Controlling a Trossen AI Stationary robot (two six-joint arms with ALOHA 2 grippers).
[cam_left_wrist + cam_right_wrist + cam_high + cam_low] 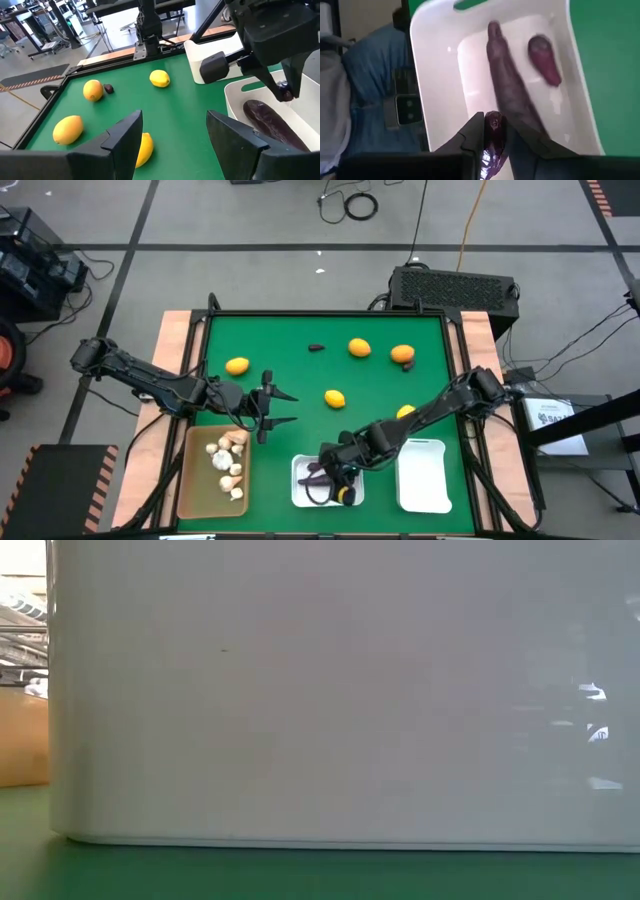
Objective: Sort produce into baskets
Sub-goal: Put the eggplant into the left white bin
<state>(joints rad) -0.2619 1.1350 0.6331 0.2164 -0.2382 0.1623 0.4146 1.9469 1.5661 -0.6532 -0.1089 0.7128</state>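
The right end effector (pixel 492 131) is hanging over the middle white basket (pixel 300 480), which sits at the near edge of the surface between the tan basket (pixel 196 490) and the second white basket (pixel 425 480). Its fingers are pinching a small dark purple piece (pixel 493 125), which is sticking out between the fingertips. Directly below it, on the basket floor, two more purple pieces are lying: a long one (pixel 507 87) and, just beside it, a shorter, plumper one (pixel 544 59). The held piece is therefore already inside the basket's outline, and the drop is judged to be straight down, with the long piece underneath it.

The left end effector (pixel 272 407) is waiting with its fingers spread and gripping nothing, over bare green near the far end of the tan basket, which is holding whitish bulbs (pixel 226 460).

Judged remaining work: five yellow-orange citrus fruits are lying loose on the green. One lemon (pixel 335 398) is sitting mid-surface, nearer the left end effector. A small dark piece (pixel 316 347) is resting toward the far edge, well apart from both arms.
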